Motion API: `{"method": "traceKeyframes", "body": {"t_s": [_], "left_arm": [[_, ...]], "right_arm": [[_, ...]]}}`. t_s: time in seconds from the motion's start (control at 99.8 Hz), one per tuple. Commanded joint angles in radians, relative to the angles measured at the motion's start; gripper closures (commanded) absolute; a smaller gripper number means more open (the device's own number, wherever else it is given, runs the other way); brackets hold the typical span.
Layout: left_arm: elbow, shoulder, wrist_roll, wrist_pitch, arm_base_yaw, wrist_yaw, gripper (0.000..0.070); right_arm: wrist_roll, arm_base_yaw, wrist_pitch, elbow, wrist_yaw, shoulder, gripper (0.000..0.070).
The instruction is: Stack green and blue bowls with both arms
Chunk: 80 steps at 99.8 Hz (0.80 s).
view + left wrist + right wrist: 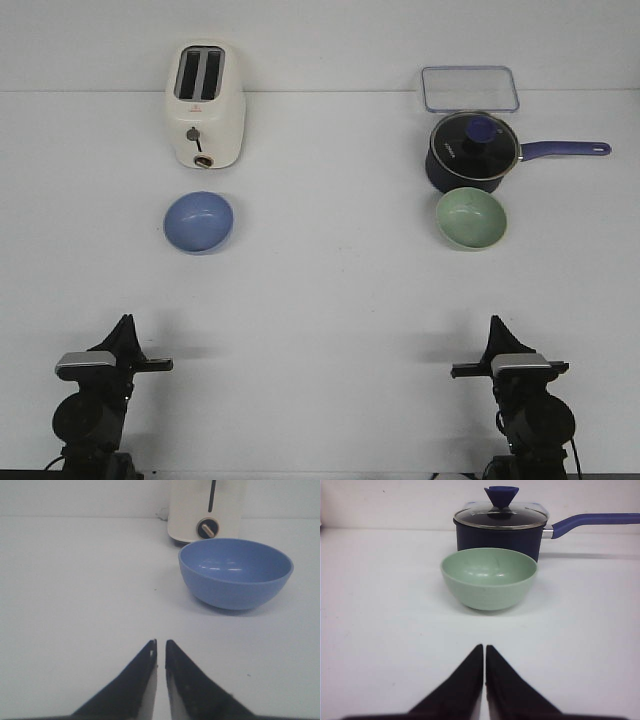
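Two bowls, blue bowl (pixel 198 221) and green bowl (pixel 471 217), lie well ahead of each closed hand.

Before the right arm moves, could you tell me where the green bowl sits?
In the front view the green bowl sits right of centre, just in front of the pot.

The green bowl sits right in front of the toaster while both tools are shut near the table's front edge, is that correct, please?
Not quite: the green bowl sits in front of the pot, as the front view shows. The blue bowl is the one before the toaster. Both the left tool and right tool are shut.
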Motion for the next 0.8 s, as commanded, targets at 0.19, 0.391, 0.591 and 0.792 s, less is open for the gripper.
{"method": "traceKeyframes", "body": {"t_s": [0.19, 0.391, 0.591, 0.792], "left_arm": [[-0.020, -0.002, 0.015, 0.014, 0.001, 0.001, 0.0685], [-0.020, -0.002, 0.015, 0.014, 0.001, 0.001, 0.0685], [-0.020, -0.002, 0.015, 0.014, 0.001, 0.001, 0.0685], [-0.020, -0.002, 0.015, 0.014, 0.001, 0.001, 0.0685]], "right_arm": [[-0.001, 0.000, 0.012, -0.002, -0.001, -0.002, 0.0694], [-0.001, 0.000, 0.012, -0.002, -0.001, -0.002, 0.0694], [-0.001, 0.000, 0.012, -0.002, -0.001, -0.002, 0.0694], [0.036, 0.000, 0.016, -0.002, -0.003, -0.002, 0.0694]]}}
